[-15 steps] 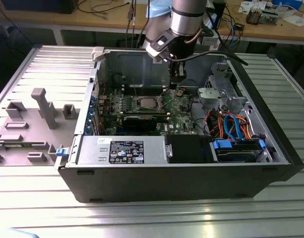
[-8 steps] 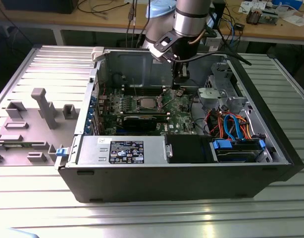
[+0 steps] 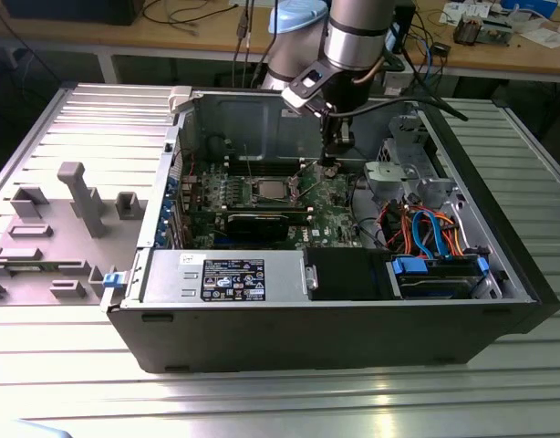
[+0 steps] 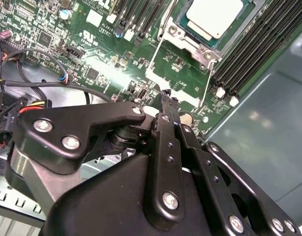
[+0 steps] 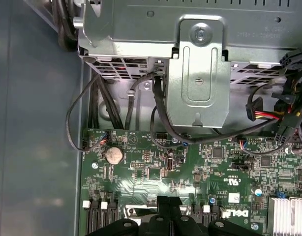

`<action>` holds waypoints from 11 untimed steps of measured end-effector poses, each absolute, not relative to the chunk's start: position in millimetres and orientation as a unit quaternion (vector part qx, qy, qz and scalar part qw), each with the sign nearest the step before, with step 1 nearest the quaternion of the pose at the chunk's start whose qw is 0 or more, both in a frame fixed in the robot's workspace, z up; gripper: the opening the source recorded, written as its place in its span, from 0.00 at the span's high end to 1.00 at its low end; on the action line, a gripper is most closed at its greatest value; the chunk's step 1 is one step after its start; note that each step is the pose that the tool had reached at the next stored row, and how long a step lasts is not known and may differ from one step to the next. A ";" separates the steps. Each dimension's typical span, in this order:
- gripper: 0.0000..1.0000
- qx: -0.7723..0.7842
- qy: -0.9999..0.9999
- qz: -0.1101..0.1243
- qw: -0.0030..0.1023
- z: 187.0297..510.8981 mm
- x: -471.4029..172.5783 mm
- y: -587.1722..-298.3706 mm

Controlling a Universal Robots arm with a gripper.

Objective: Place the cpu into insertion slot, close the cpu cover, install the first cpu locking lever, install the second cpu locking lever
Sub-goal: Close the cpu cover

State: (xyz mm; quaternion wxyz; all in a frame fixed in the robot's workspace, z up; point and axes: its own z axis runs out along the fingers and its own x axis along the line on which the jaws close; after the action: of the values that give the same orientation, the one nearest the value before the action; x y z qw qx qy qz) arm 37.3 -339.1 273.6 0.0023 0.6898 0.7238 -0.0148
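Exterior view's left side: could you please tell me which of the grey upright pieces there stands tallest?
The slim post with the wider head. It rises well above the squat blocks on either side of it.

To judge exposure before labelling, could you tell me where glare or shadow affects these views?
Exterior view: light glares off the ribbed table. Second wrist view: the cpu washes out white, a bright patch on the motherboard. First wrist view: evenly lit, no harsh glare.

computer case (image 3: pixel 335 315) on slatted table (image 3: pixel 262 401)
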 end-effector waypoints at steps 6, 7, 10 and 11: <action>0.89 0.690 0.724 -0.015 0.002 271.6 42.0 -339.1; 0.89 0.690 0.724 -0.015 0.002 271.5 42.7 -339.1; 0.89 0.690 0.724 -0.015 0.002 270.9 44.7 -339.1; 0.89 0.690 0.724 -0.015 0.002 270.8 45.1 -339.1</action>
State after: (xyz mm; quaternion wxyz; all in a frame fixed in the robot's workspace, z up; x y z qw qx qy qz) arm 45.1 -339.1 270.8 0.0023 0.6898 0.7239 -0.0147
